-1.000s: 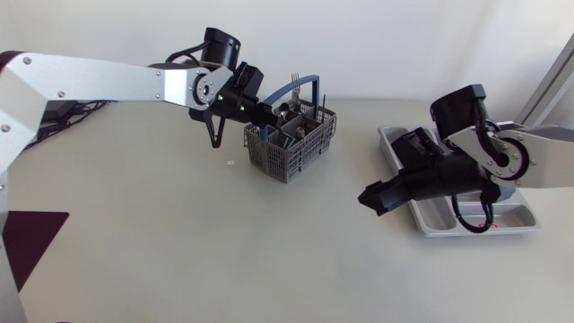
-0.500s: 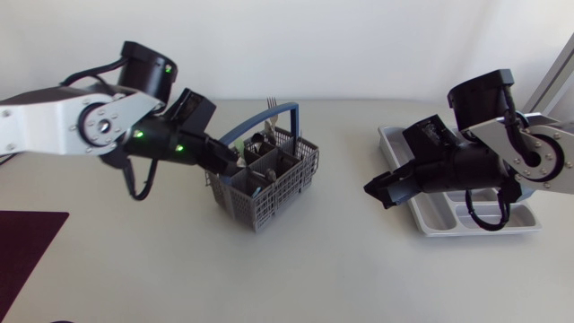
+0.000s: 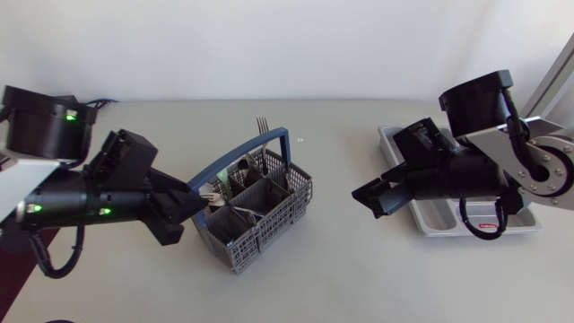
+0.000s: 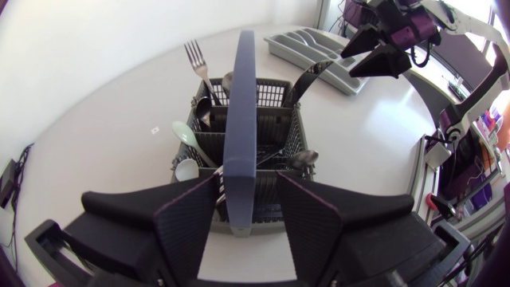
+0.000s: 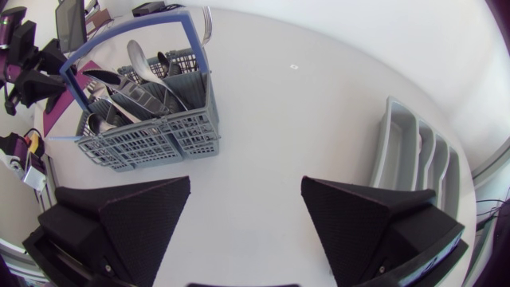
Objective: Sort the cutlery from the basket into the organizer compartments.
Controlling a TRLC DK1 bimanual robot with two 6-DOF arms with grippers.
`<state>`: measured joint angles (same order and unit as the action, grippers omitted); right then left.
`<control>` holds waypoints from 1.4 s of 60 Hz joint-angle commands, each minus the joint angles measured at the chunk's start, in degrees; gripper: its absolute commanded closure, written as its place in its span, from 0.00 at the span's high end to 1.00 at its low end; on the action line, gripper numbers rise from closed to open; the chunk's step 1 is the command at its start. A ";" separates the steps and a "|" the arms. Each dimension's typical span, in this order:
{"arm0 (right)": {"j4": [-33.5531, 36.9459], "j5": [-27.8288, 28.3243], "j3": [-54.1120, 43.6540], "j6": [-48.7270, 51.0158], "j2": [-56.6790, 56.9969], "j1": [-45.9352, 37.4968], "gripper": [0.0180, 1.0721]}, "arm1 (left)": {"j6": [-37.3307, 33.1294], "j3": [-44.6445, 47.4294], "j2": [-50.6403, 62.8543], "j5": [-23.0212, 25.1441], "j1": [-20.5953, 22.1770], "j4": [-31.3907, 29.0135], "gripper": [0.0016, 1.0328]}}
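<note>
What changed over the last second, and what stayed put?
The left gripper drew back toward its own side, and the cutlery basket slid along with it, farther from the organizer. The right gripper stayed open, hovering beside the organizer, which did not move. The cutlery is still in the basket.

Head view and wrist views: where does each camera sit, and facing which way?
Head view: fixed above the table, looking down; both arms, left gripper at basket, right gripper by organizer.
Left wrist view: on the left arm, looking across the basket toward the organizer; own gripper holds the handle.
Right wrist view: on the right arm, facing down at the table; own gripper open.
Shared: both wrist views show basket and organizer.
</note>
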<state>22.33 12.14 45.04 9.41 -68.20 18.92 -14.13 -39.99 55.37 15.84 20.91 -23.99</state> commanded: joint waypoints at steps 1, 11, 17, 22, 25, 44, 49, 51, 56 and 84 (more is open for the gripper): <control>0.09 -0.36 0.75 -1.41 -2.02 0.77 0.95 | -2.30 1.23 -5.10 0.34 -1.66 -2.38 0.66; -1.23 -0.28 3.48 -1.15 -8.35 0.77 0.91 | -8.37 2.11 -12.48 1.13 -6.93 -11.26 0.56; -2.99 -0.01 5.15 -1.24 -12.13 0.77 0.81 | -11.18 5.18 -13.63 1.39 -8.34 -11.70 0.41; -4.66 0.08 7.00 -1.68 -15.29 0.77 0.63 | -13.38 7.64 -12.92 2.09 -9.57 -10.99 0.23; -6.51 0.34 8.66 -1.94 -17.84 0.77 0.41 | -14.17 9.31 -11.87 2.18 -9.48 -9.23 0.13; -9.32 2.89 18.33 -5.01 -30.41 1.30 0.21 | -16.81 13.09 1.84 2.45 -9.74 1.58 0.03; -9.49 4.12 20.79 -5.98 -33.40 1.56 0.21 | -16.72 12.48 7.03 2.71 -9.57 5.44 0.03; -9.41 4.56 21.67 -6.16 -34.63 1.56 0.21 | -16.63 12.04 9.14 2.97 -9.57 6.76 0.03; -9.49 7.90 22.90 -6.51 -36.12 1.91 0.21 | -16.10 10.90 13.27 3.59 -9.74 9.93 0.03; -6.77 16.07 17.63 -6.60 -29.71 4.46 0.21 | -11.36 4.66 27.24 5.08 -9.74 22.85 0.03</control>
<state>14.57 26.37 65.32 4.05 -100.33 21.65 -27.03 -32.05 79.20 19.75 11.25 -3.81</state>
